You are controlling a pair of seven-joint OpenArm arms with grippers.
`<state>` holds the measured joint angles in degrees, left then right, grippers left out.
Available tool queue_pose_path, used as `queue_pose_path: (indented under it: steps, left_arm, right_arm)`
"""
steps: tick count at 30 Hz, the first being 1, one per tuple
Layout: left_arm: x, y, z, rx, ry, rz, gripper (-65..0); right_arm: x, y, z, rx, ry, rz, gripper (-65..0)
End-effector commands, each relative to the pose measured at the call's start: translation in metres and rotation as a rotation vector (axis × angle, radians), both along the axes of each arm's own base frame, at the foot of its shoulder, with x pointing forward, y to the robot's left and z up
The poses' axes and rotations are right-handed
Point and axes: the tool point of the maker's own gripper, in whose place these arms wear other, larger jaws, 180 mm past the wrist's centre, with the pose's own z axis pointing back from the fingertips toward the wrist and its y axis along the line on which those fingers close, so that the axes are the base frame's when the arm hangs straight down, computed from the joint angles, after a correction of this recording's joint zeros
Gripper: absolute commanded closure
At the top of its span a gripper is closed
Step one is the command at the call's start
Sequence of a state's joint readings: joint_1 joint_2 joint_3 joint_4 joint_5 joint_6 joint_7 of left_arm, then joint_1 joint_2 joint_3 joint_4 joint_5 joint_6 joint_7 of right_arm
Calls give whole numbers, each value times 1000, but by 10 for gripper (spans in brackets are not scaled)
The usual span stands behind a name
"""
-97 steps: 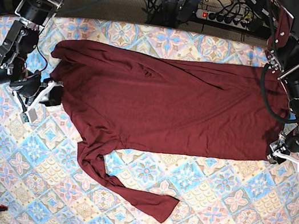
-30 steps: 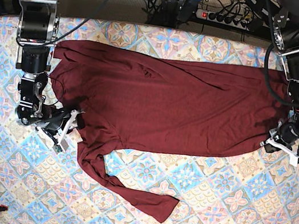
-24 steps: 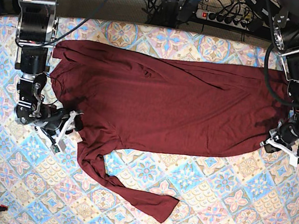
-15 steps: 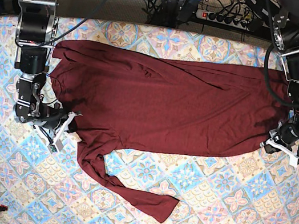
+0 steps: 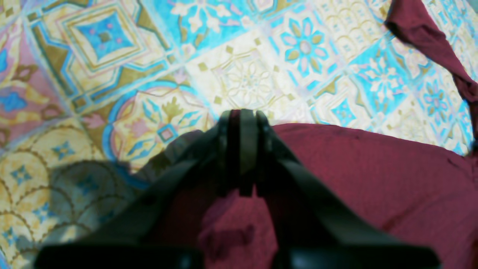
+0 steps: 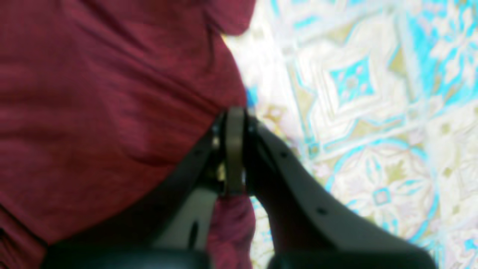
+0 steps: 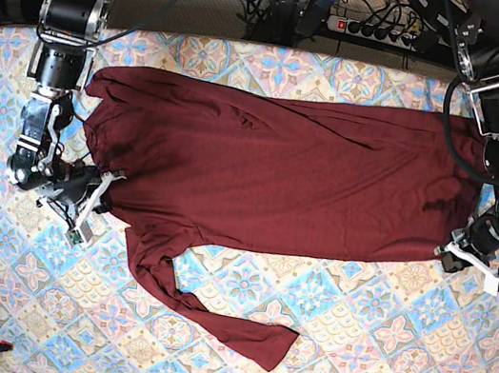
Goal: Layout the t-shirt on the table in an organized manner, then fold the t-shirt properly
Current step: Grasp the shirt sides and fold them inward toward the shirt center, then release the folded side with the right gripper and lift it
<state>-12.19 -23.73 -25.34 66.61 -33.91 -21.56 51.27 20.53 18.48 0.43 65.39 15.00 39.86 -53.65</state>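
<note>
A power strip point(image 7: 379, 30) and tangled cables point(image 7: 272, 2) lie on grey floor.

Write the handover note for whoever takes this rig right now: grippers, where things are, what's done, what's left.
Left gripper: shut on the t-shirt, at its hem corner on the base view's right.
Right gripper: shut on the t-shirt too, at the shoulder edge on that view's left.
The shirt lies lengthwise across the table, body mostly flat with light wrinkles.
One sleeve trails crumpled toward the near edge; the other is not clearly visible, apparently tucked along the far edge.
Done: body roughly spread out.
Left: straighten the sleeves, smooth the body, then all the folding.
</note>
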Motion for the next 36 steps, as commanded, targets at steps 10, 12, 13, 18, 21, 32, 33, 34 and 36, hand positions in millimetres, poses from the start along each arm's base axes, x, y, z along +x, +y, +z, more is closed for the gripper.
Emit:
queue_pose_path:
  steps: [10, 12, 13, 18, 21, 32, 33, 34, 36]
  left_arm:
    - [-16, 6, 32, -21, -105, -21, 0]
    - [-23, 9, 35, -3, -105, -31, 0]
    - [-27, 9, 34, -2, -102, -34, 0]
    - [-50, 28, 43, -6, -128, 20, 0]
    - [-59, 27, 42, -13, -114, 16, 0]
    - [-95, 54, 29, 5, -51, 76, 0]
    - [-98, 56, 28, 10, -42, 75, 0]
    - [-100, 59, 28, 21, -35, 73, 0]
    - [-104, 61, 26, 29, -21, 72, 0]
  right_arm:
    - [-26, -33, 24, -91, -40, -55, -2]
    - [-34, -43, 28, -109, -36, -78, -2]
    - [-38, -46, 30, -121, -35, -86, -2]
    - [-49, -52, 46, -169, -70, -92, -2]
    - [-60, -50, 50, -203, -70, -75, -2]
    - [-95, -39, 48, -251, -70, -24, -2]
    - [-100, -38, 46, -254, -64, -20, -2]
    - [-102, -38, 44, -254, -57, -18, -2]
    - [-107, -38, 41, -255, -45, -17, -2]
